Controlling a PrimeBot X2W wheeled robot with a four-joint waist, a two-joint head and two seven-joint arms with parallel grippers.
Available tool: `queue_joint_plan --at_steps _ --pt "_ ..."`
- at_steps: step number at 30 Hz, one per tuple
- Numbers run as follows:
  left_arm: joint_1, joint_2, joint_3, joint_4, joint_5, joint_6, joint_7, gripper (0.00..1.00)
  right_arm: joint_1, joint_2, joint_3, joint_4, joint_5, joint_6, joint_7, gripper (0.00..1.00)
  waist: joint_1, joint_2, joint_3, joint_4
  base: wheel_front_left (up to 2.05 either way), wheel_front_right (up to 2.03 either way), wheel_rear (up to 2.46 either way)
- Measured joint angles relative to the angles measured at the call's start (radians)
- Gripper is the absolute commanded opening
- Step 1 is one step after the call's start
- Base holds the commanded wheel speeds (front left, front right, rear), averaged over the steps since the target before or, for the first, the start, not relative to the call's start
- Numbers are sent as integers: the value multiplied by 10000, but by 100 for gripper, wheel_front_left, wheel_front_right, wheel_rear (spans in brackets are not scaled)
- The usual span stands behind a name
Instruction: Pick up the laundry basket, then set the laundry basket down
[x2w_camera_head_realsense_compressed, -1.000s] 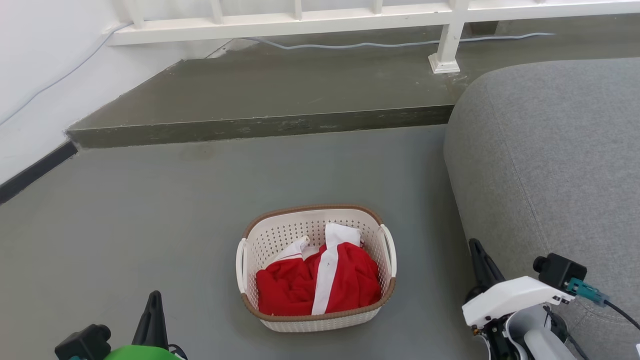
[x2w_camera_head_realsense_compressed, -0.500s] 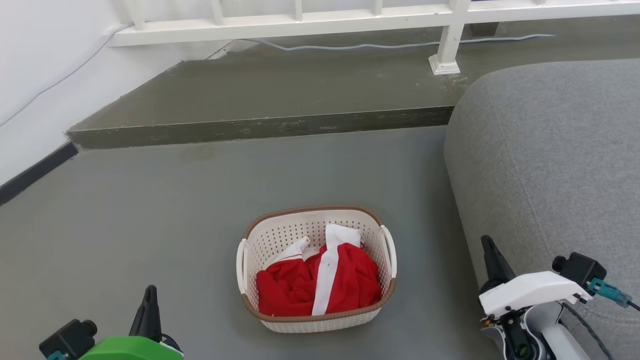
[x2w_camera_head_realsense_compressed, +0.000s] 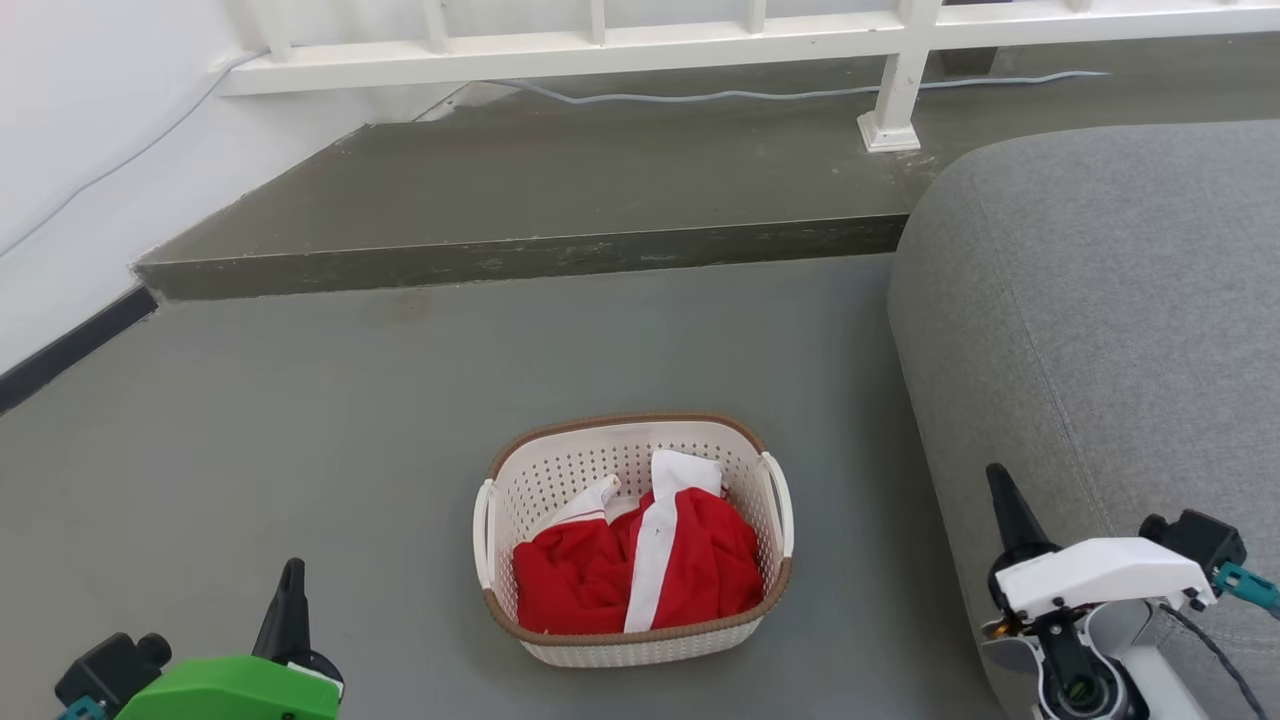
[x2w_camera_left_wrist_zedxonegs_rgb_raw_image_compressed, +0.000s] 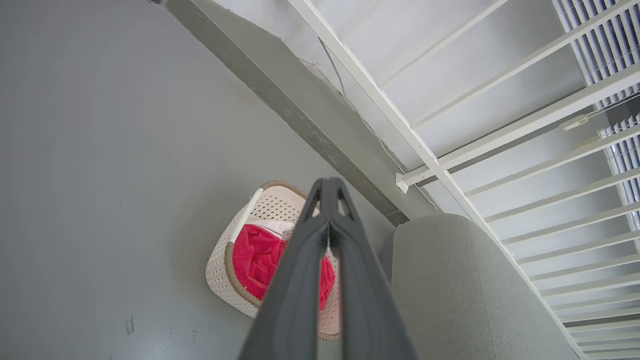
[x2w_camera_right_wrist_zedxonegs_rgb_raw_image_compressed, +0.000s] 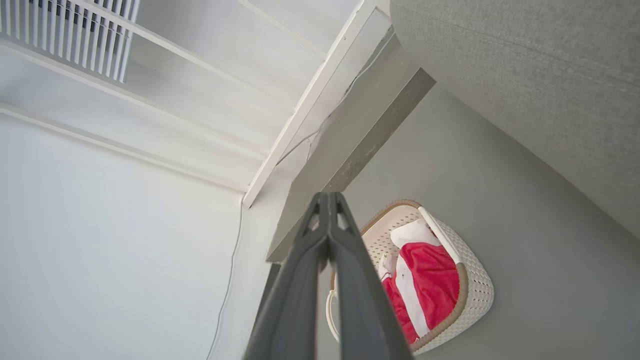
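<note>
The laundry basket (x2w_camera_head_realsense_compressed: 520, 480) stands on the grey floor in the lower middle of the head view, cream-white and perforated with a brown rim and white side handles, holding red and white clothing. It appears again as the basket (x2w_camera_left_wrist_zedxonegs_rgb_raw_image_compressed: 220, 260) in the left wrist view and the basket (x2w_camera_right_wrist_zedxonegs_rgb_raw_image_compressed: 475, 285) in the right wrist view. My left gripper (x2w_camera_head_realsense_compressed: 291, 575) is at the lower left, well apart from the basket, fingers shut and empty (x2w_camera_left_wrist_zedxonegs_rgb_raw_image_compressed: 327, 186). My right gripper (x2w_camera_head_realsense_compressed: 1000, 480) is at the lower right beside the sofa, also shut on nothing (x2w_camera_right_wrist_zedxonegs_rgb_raw_image_compressed: 326, 200).
A grey sofa (x2w_camera_head_realsense_compressed: 1110, 300) fills the right side, close to my right arm. A raised concrete step (x2w_camera_head_realsense_compressed: 520, 255) crosses behind the basket, with a white railing (x2w_camera_head_realsense_compressed: 700, 40) and a cable on it. A white wall (x2w_camera_head_realsense_compressed: 70, 150) stands at the left.
Both grippers have drifted outward from the basket: the left one to the left, the right one to the right toward the sofa. The basket has stayed put.
</note>
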Motion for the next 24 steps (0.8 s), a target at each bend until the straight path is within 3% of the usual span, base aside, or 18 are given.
queue_joint_plan --at_steps 24 --pt "-541 44 414 362 -2970 -493 721 0 -200 -59 -999 -92 2819 598 671 0 0 0 -58 12 0 0 0"
